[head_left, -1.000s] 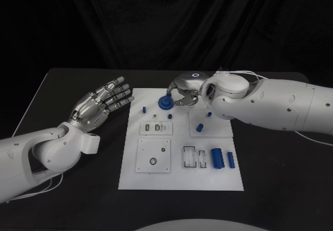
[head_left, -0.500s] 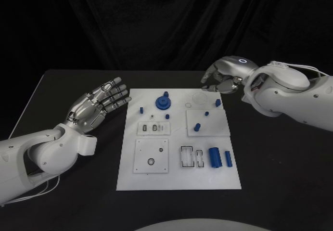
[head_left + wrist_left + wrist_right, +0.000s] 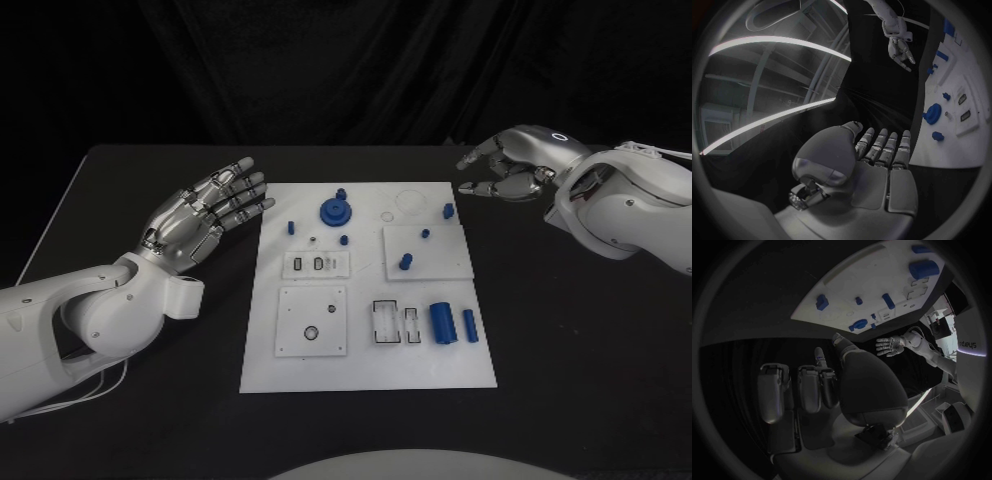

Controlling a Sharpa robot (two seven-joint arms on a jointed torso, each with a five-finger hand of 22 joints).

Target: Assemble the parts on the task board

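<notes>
So the black table (image 3: 159, 420) takes up most of the frame, and sitting dead centre on it is the white task board (image 3: 368, 370), running from the upper middle down to the lower middle of the picture. The left hand (image 3: 209, 213) hovers over the table at centre left, just off the board's left edge, open with the fingers held out and nothing in it (the wrist camera shows the same thing, fingers straight and side by side). The right hand (image 3: 508, 168) is in the upper right of the frame, past the board's top right corner and not touching it; its fingers are curled inward and I don't see anything held in them. On the board itself, one of the biggest blue parts is the round gear-like piece (image 3: 338, 211) near the top, a bit left of centre. Lower right of the board there's a fat blue cylinder (image 3: 443, 324) with a thinner blue rod (image 3: 470, 325) right beside it. Then the little stuff: a small blue peg (image 3: 405, 262) on the raised square plate in the middle right, and another tiny blue peg (image 3: 449, 210) near the top right edge.
</notes>
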